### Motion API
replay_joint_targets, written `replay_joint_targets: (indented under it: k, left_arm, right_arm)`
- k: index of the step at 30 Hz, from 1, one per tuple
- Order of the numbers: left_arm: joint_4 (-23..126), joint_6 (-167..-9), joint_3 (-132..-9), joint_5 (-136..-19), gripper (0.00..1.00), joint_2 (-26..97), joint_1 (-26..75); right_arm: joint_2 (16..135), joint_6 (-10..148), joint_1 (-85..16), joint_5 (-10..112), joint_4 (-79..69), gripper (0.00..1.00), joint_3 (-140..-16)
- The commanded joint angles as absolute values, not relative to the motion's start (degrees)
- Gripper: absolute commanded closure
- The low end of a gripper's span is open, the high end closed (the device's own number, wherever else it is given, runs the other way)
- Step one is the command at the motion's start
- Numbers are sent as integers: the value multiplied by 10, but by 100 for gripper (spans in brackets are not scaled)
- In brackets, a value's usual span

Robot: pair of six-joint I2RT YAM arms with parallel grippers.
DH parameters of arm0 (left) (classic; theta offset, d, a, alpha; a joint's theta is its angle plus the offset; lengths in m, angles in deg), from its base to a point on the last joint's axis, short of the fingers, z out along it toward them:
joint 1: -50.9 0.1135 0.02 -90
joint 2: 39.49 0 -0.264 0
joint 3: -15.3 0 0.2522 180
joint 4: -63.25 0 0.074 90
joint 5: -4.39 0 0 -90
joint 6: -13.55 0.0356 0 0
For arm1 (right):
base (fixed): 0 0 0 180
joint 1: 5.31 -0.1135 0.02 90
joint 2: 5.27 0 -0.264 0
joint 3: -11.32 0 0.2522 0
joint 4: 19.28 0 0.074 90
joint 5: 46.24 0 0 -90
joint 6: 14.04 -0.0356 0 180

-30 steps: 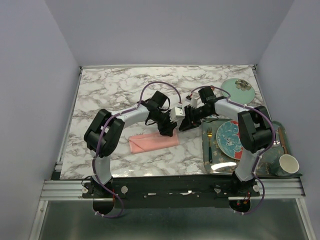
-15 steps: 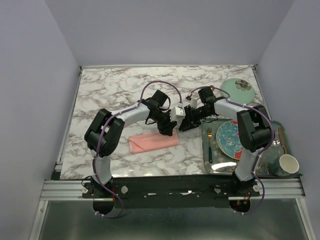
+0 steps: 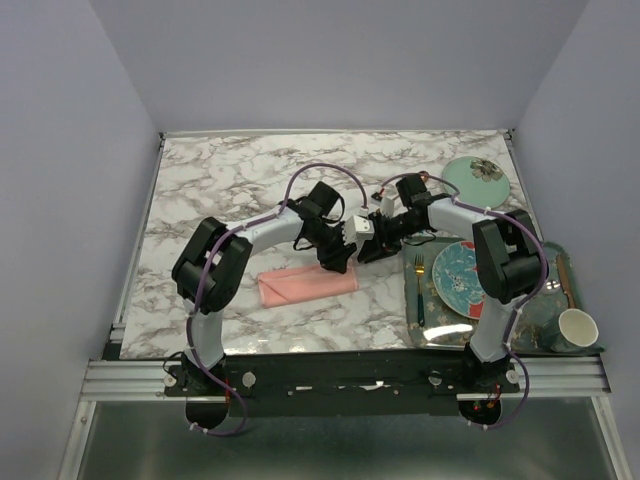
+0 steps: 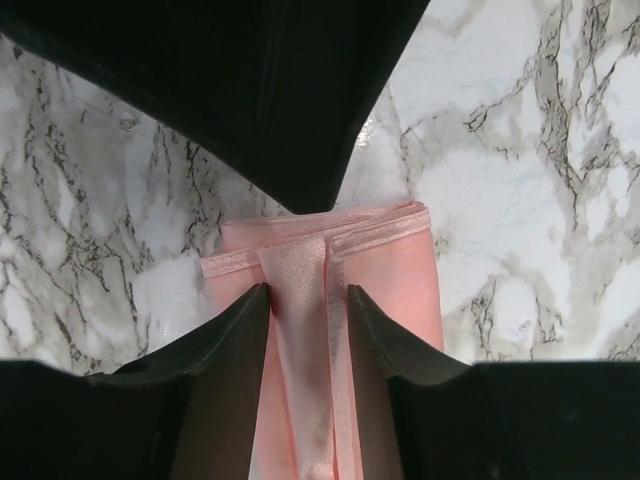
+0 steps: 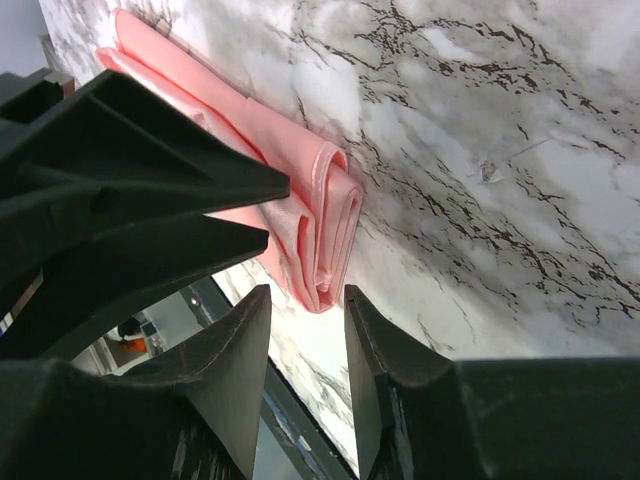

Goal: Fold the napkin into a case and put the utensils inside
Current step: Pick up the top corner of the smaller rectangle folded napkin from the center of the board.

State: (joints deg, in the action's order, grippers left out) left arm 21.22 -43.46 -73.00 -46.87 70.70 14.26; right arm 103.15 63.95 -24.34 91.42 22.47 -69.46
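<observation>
Table (image 3: 220, 190): marble top, both arms reaching to its middle.
Tray (image 3: 530, 320): near right corner, holding a patterned plate (image 3: 458, 275), a teal-handled fork (image 3: 420, 290) and a cup (image 3: 577, 328).
Case (image 3: 300, 287): pink cloth folded into a narrow strip, lying crosswise on the table, left of the tray and apart from it.
Green plate (image 3: 476, 178): far right, on the marble.
Left gripper (image 4: 307, 290): at the case's right end, jaws half apart, a ridge of cloth filling the gap. I cannot tell whether it is pinched.
Right gripper (image 5: 307, 290): just beside the left one, jaws apart and holding nothing, with the case's layered end showing beyond its tips.
</observation>
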Motion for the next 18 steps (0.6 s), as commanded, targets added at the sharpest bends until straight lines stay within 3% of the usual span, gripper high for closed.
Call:
replay_joint_targets:
  k: [1,3,7,8,9,11,18]
  left_arm:
    - [195,-429,-744,-477,58,714,136]
    - [195,-431,-742,-479,64,713,136]
    - [196,-435,-743,-485,65,715,135]
    - [200,-442,-743,-490,63,714,135]
    - [200,-444,-743,-495,54,715,135]
    - [198,-444,-743,-496,52,714,135]
    - [210,-445,-728,-490,75,690,134]
  right_arm:
    - [1046,636,-240,923,212,57,-706]
    - [1046,637,-241,922,211,57,-706]
    - [1047,636,-240,924,209,57,-706]
    - [1047,635,-240,925,209,57,-706]
    - [1047,636,-240,925,209,57,-706]
    - [1047,635,-240,925,209,57,-706]
    - [1049,632,-241,930,206,57,-711]
